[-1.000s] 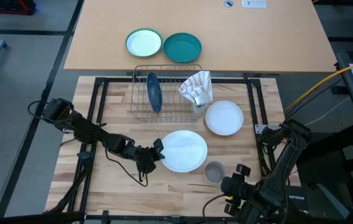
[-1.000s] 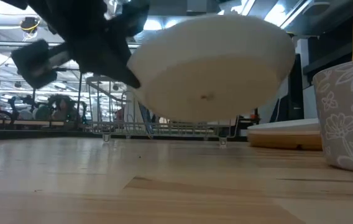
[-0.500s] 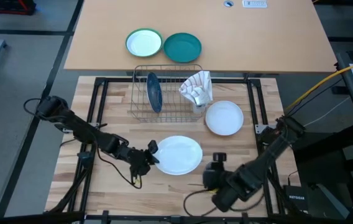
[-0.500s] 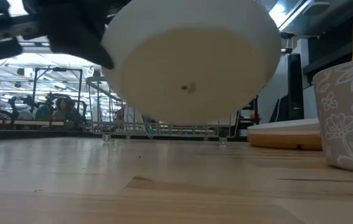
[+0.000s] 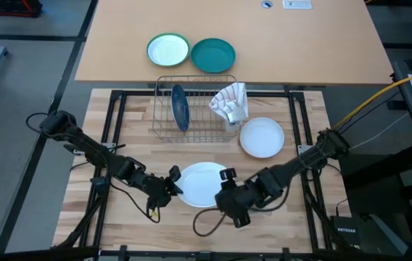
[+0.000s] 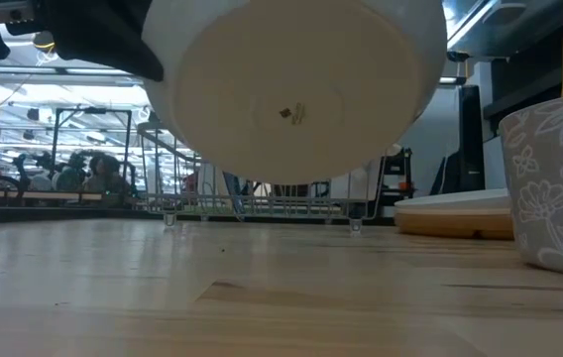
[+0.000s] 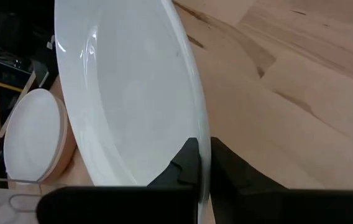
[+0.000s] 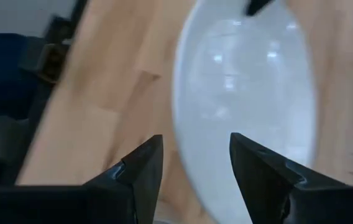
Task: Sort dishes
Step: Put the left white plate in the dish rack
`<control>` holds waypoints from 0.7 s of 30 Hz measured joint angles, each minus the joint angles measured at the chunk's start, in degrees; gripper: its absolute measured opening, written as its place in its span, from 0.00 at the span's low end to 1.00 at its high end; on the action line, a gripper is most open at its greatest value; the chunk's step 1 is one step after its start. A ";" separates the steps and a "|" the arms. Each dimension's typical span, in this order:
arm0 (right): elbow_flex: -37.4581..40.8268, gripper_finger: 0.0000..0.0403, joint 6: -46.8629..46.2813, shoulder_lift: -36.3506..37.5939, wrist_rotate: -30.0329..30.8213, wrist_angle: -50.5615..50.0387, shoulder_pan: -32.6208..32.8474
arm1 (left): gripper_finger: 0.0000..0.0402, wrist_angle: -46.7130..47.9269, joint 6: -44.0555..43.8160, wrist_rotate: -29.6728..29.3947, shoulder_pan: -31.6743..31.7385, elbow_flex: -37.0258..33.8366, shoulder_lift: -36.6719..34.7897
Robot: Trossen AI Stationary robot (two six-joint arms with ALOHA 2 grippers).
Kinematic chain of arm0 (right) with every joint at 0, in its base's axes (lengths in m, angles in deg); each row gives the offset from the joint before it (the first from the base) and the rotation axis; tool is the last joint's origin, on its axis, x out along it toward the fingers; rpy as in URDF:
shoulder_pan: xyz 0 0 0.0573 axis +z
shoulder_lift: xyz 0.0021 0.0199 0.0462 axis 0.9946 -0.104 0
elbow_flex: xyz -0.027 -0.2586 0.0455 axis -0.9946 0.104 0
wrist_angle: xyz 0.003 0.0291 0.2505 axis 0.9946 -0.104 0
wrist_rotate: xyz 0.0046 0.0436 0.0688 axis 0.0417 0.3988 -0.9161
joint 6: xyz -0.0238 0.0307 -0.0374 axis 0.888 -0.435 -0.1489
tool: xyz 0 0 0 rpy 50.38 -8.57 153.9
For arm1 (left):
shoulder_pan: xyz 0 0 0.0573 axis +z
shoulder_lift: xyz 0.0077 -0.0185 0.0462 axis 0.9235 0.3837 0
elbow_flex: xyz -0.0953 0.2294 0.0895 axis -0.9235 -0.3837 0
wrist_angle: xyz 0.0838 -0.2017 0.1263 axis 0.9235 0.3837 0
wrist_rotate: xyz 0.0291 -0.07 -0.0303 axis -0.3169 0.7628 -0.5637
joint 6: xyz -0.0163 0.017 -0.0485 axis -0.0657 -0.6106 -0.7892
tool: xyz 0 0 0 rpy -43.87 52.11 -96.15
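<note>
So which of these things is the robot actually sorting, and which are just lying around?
Part of the job:
- white plate, held up by the left gripper
- blue plate in the rack
- white plate on tan plate
- mug

Just lying about:
- green-rimmed plate
- teal plate
- cloth

High view looks straight down on your whole table, low view sits at tabletop height facing the room, very near the lifted white plate (image 6: 291, 89), both wrist views look close along their fingers, all four share that plate
</note>
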 joint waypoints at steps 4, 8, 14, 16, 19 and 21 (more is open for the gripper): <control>0.02 0.47 0.05 -0.35 -7.56 0.76 -1.58 | 0.00 -0.08 -0.01 -0.03 0.00 0.00 0.00; 0.02 0.47 0.87 -2.11 -8.94 2.94 -1.55 | 0.00 -0.29 -0.14 -0.01 0.00 0.00 0.00; 0.04 0.47 1.31 -5.84 -7.41 3.92 -1.53 | 0.00 0.47 0.05 0.23 -0.02 1.21 0.02; 0.07 0.47 1.29 -6.39 -4.71 3.84 -1.53 | 0.00 0.66 0.32 0.21 -0.15 1.91 0.02; 0.07 0.47 1.29 -6.54 -1.72 3.98 -1.68 | 0.00 0.56 0.93 -0.04 -0.26 2.49 0.04; 0.07 0.45 1.22 -6.54 -0.63 4.05 -1.85 | 0.00 0.32 1.03 -0.09 -0.26 2.89 0.04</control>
